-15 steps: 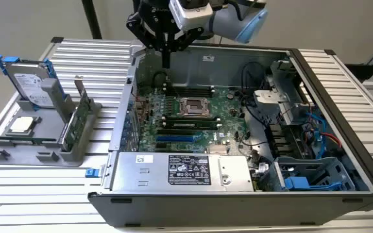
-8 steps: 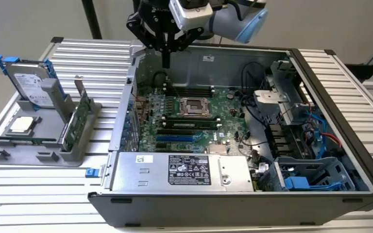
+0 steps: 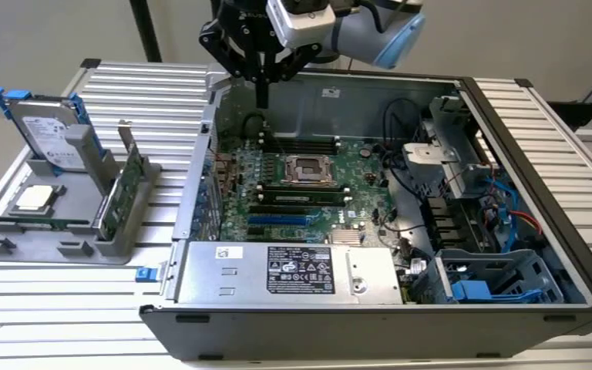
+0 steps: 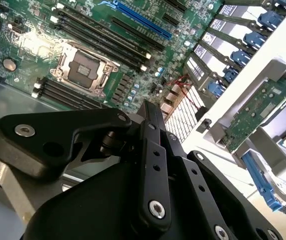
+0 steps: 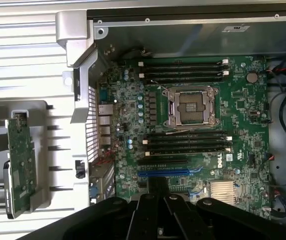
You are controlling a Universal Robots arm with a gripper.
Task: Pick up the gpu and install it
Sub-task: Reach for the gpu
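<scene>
Above the far wall of the open computer case [image 3: 378, 104], the gripper [image 3: 262, 99] hangs pointing down, jaws closed together and empty, over the motherboard [image 3: 307, 181]. Well apart from the jaws, toward the exterior view's left, the gpu [image 3: 114, 202] stands on edge in the grey holder [image 3: 44, 250] outside the case, near the upright hard drive [image 3: 49, 135].

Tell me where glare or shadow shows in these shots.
Second wrist view: glare whitens the green motherboard beside the silver processor socket. First wrist view: the white ribbed table is very bright, the motherboard evenly lit. Exterior view: soft, even light, no glare.
</scene>
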